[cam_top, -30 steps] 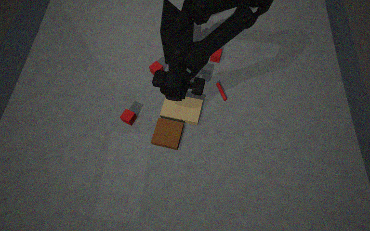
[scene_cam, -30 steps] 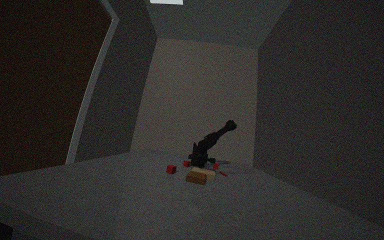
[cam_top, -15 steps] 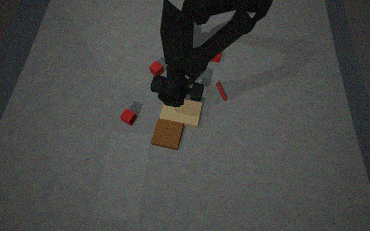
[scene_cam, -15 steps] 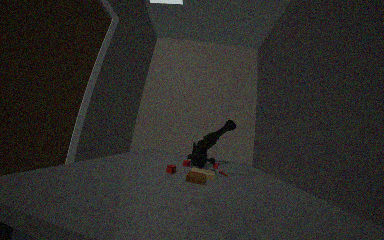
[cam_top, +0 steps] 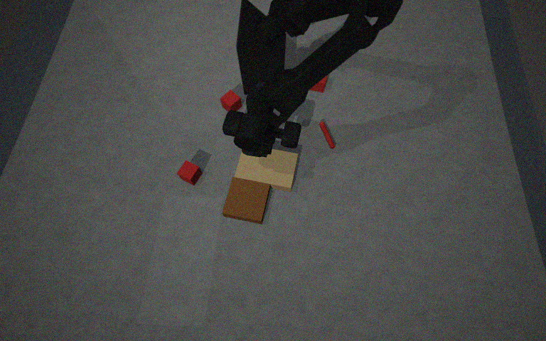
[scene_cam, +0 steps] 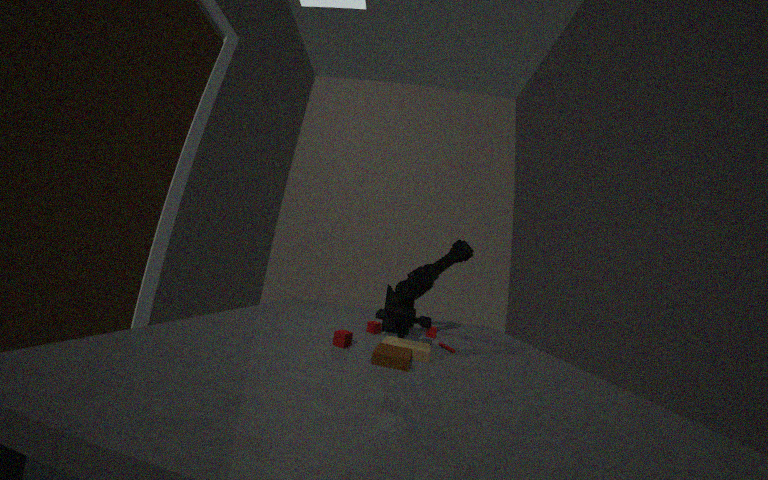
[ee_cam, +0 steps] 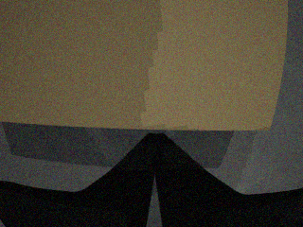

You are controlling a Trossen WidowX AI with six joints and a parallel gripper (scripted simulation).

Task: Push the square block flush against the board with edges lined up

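The square block is brown and lies flat in front of the board. The board is pale, oblong and flat. The block's far side runs along the left part of the board's near side and looks in contact or nearly so; any thin gap cannot be told. Their left edges look nearly even. My gripper is shut and empty, pointing down at the board's far long side. Its tips look at or very near that side; the gripper body hides them in the top view. The block is outside the wrist view.
A red cube lies behind and left of the board, another red cube further left. A red block is partly behind the arm. A thin red rod lies right of the board.
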